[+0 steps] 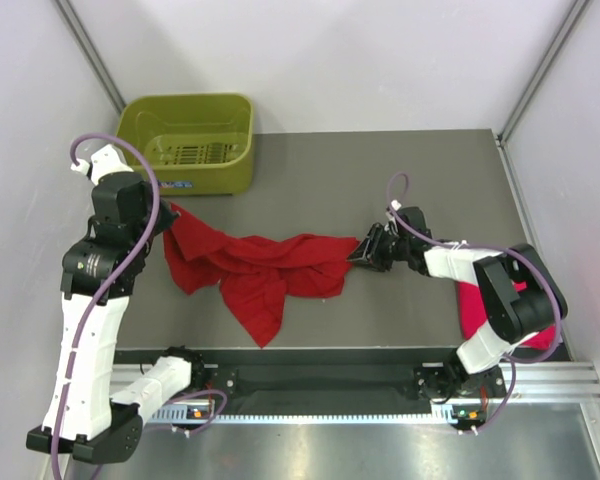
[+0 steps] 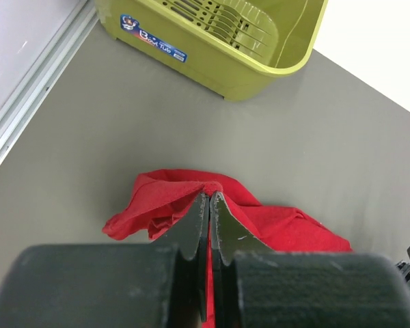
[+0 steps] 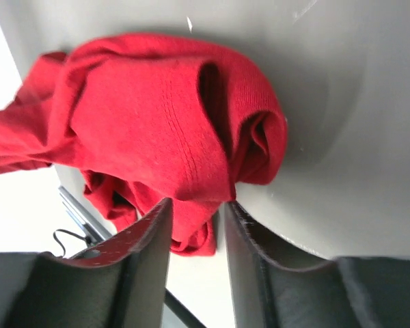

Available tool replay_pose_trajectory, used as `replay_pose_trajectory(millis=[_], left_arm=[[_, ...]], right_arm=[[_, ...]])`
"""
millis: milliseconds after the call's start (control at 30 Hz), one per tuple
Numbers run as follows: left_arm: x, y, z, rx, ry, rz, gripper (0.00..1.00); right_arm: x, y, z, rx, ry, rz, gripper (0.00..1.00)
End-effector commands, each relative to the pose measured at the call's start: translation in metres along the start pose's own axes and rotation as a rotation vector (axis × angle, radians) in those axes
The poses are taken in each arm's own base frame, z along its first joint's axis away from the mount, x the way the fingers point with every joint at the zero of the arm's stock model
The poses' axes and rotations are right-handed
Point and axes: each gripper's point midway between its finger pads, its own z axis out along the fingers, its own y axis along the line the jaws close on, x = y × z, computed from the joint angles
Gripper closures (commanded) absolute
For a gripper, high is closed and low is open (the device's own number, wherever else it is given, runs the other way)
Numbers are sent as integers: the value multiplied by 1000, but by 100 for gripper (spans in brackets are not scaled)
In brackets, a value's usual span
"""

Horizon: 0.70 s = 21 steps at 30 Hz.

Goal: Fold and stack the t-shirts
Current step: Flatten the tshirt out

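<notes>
Currently the deep red shirt [image 1: 265, 270] is stretched across the table [image 1: 380, 180] from nine to three o'clock, its nine o'clock end pinched in the closed left gripper [image 2: 210, 198]. Its other end is straddled by the part-open right gripper [image 3: 198, 205], but a firm hold cannot be told. The pinker shirt [image 1: 470, 312] is seen at four o'clock.

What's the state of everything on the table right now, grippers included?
deep red t-shirt: unfolded, bunched, stretched between both grippers.
pinkish-red t-shirt: by the right arm, mostly hidden; fold unclear.
basket: upright, empty.
left gripper: shut on deep red t-shirt.
right gripper: jaws apart around that shirt's edge; grip unclear.
</notes>
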Motion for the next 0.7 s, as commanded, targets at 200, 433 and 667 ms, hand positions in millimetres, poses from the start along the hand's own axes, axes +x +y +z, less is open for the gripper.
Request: replay_pose_trajectory(millis=[200,433,667], left_arm=[[-6,-8,3,34,-24,7,100],[-5,-11,5,41,-13,2,100],[-5,-12,6,43,-11,-2,100]], right_arm=[[-25,13,-3,-62,-65,5,60],[-35,9,-4,-62,-95,27,62],[-37,3,-3,-48,-83,29,73]])
